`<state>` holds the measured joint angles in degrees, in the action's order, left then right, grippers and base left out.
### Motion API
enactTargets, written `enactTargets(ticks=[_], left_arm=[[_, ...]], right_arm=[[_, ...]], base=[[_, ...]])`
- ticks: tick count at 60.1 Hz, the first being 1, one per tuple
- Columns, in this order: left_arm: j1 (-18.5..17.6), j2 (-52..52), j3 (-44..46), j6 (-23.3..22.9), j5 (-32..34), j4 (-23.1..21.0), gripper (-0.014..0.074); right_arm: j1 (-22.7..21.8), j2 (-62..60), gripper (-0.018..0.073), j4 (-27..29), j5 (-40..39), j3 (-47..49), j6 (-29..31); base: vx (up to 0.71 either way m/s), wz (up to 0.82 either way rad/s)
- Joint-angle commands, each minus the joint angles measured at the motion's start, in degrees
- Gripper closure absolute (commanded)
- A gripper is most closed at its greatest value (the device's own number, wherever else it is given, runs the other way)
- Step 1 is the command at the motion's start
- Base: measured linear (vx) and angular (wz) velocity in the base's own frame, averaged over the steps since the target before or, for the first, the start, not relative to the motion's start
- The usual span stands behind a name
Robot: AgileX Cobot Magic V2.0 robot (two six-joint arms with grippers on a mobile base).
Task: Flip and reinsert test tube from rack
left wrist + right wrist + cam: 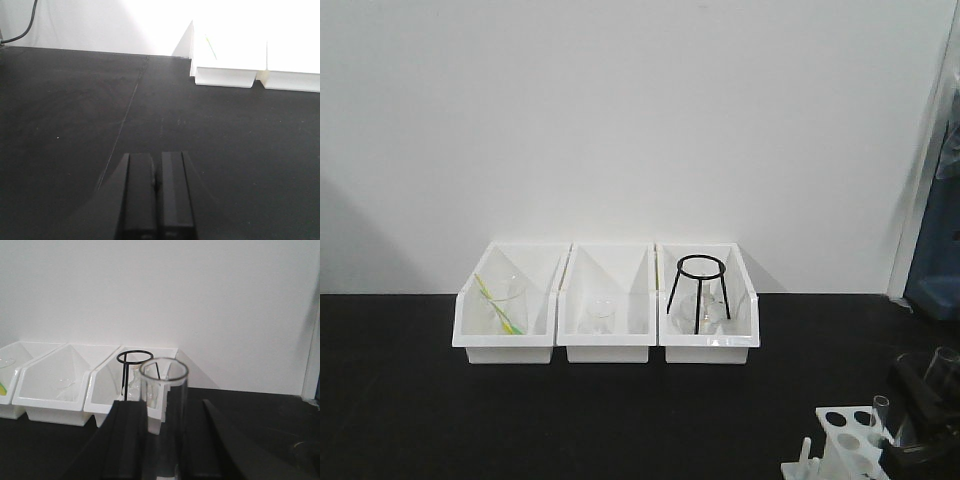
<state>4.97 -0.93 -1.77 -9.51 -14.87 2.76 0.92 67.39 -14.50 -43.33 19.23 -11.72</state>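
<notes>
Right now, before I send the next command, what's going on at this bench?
The right gripper appears shut on a slim clear glass test tube, held upright with its open rim up. In the front view it sits just right of the small white plastic rack. A second clear glass tube stands in that rack. The left gripper is shut and empty, over the bare black tabletop.

Hung the left gripper [156,197] low and level, pointing forward, both dark fingers pressed flat together along their whole length. Clamped the right gripper [162,440] around the test tube [163,405], one finger on each side, tube upright with its open rim up. Sat at the lower right edge of the front view, mostly cut off.
</notes>
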Motion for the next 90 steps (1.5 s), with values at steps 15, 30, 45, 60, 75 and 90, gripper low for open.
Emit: enactTargets(ticks=[15,30,45,60,75,90], left_arm=[[-0.4,-0.7,-0.1,0.0,4.6,-0.3,0.0603],[-0.4,-0.7,-0.1,0.0,4.6,-0.3,0.0603],[-0.4,-0.7,-0.1,0.0,4.6,-0.3,0.0603],[-0.4,-0.7,-0.1,0.0,4.6,-0.3,0.0603],[-0.4,-0.7,-0.1,0.0,4.6,-0.3,0.0603],[-0.4,-0.7,-0.1,0.0,4.6,-0.3,0.0603]], right_arm=[[-0.4,5.4,0.0568,0.1,-11.9,1.7,0.0],[-0.4,11.4,0.0568,0.1,-14.4,1.7,0.0],[-0.4,17.8,0.0568,0.1,-19.2,1.7,0.0],[-0.4,21.3,0.0568,0.1,-19.4,1.7,0.0],[-0.4,22.4,0.0568,0.0,-19.5,1.7,2.1],[-0.4,22.5,0.0568,0.0,-19.5,1.7,3.2]], base=[[0.0,0.0],[0.0,0.0],[0.0,0.0],[0.0,0.0],[0.0,0.0],[0.0,0.0]])
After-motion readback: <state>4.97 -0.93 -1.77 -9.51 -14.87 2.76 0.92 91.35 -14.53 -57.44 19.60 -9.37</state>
